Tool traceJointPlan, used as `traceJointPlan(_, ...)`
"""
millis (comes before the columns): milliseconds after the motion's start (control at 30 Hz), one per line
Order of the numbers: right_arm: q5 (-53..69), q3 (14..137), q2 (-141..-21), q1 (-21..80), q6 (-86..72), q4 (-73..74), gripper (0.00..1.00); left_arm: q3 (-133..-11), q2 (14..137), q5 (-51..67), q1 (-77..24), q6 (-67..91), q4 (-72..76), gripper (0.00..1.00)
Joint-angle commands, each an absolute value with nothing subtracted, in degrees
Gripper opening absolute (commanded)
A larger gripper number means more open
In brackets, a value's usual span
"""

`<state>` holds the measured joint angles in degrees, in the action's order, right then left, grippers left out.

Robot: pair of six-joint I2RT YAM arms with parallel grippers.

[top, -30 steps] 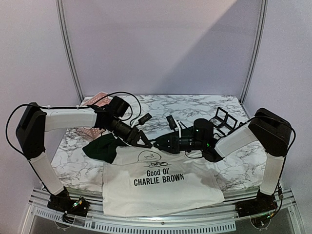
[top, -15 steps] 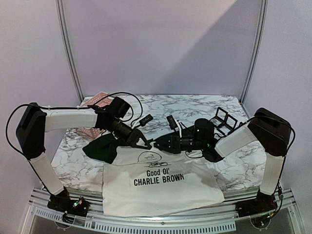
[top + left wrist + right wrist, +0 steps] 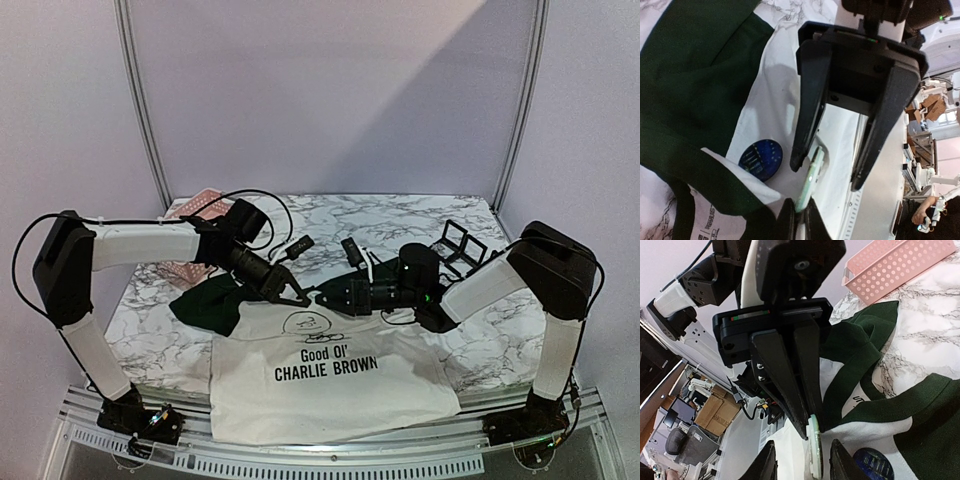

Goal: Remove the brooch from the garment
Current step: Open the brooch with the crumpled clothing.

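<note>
The thin pale-green flat piece (image 3: 809,180), which I take for the brooch, sits at the neck opening of the white T-shirt with dark green sleeves and black "CHARLIE BROWN" print (image 3: 330,390), spread on the marble table (image 3: 400,215). It shows edge-on, so its face is hidden, and I cannot tell whether it is pinned into the cloth.

The left tool (image 3: 809,430) has its fingers pressed together on one end of that piece. The piece's long edge runs on in line with those fingers, straight towards the right tool (image 3: 826,175), which faces it head-on. That one's fingers stand apart on either side of the piece, which lies close to one of them but seems to touch neither.

So the left arm has the hold. To my eye the pull should go back along the piece's own length, away from the collar, and with nothing pinning the shirt down, the cloth may lift with it.

Just beside the piece, outside the collar, is a dark blue round patch (image 3: 760,160); a pink perforated basket (image 3: 900,265) stands further off.
</note>
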<state>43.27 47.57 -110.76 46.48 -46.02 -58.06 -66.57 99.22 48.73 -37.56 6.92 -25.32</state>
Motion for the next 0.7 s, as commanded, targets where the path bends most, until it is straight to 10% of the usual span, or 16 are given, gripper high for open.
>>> traceJointPlan(0, 43.7, 47.4, -110.0, 46.2, -44.0, -55.5, 0.35, -66.7, 98.4, 48.3, -38.4, 6.5, -25.8, 0.0)
traceJointPlan(667, 43.3, 51.5, -113.1, 46.2, -44.3, -51.2, 0.09, -66.7, 98.2, 47.9, -38.5, 6.5, -25.8, 0.0)
